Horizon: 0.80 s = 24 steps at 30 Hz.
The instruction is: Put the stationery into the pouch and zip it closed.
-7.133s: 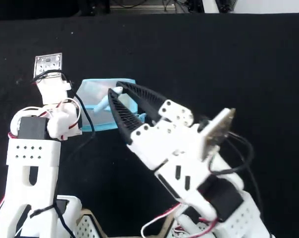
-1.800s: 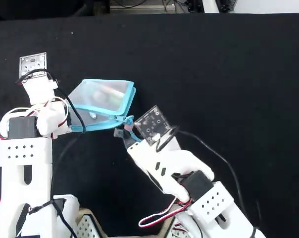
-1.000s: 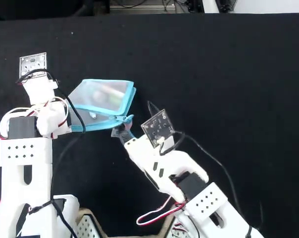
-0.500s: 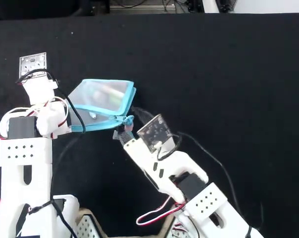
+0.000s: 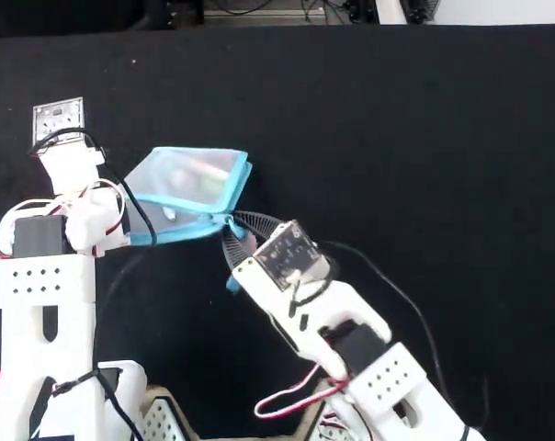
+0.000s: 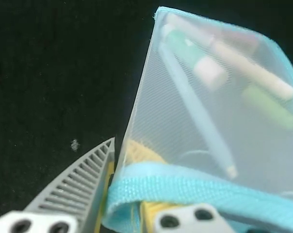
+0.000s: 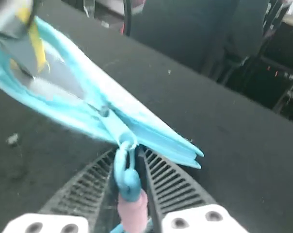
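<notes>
Right gripper: jaws shut, zip pull lying between them. The pull hangs from the slider at the end of the pouch nearest this arm.

Left gripper: clamped on the blue zip edge at the opposite corner, that corner raised off the table.

The pouch sits between the 2 arms. Its long axis runs across the table from one gripper to the other, zip edge toward the arms.

Pens lie slanted inside; count uncertain through the mesh. How far the zip is shut: cannot tell. In the high view the left wrist covers where its gripper meets the pouch.
</notes>
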Each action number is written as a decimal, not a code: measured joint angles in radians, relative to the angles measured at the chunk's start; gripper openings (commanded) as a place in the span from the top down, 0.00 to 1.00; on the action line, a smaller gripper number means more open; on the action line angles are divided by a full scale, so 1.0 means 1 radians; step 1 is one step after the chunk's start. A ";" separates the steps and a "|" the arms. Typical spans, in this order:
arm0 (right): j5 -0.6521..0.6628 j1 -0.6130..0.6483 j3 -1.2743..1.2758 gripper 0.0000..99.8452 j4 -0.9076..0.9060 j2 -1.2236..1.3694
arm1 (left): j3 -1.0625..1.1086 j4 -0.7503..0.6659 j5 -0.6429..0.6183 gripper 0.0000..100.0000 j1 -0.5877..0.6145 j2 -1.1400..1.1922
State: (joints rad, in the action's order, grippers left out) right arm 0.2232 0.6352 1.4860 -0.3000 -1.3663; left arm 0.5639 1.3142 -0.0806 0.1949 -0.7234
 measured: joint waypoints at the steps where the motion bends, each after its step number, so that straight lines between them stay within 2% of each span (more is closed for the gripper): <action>1: 0.000 0.000 0.000 0.98 -0.032 -0.038 | 0.000 0.000 0.000 0.97 0.000 0.000; 9: 0.003 0.006 0.035 0.99 -0.264 -0.367 | 0.000 0.003 0.000 0.97 -0.002 0.000; 24: 0.005 0.006 0.130 0.99 -0.270 -0.431 | 0.000 0.005 0.000 0.97 -0.002 0.000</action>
State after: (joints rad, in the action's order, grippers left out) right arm 0.2279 0.6414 1.6164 -0.5700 -1.7975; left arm 0.5639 1.3188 -0.0806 0.1933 -0.7234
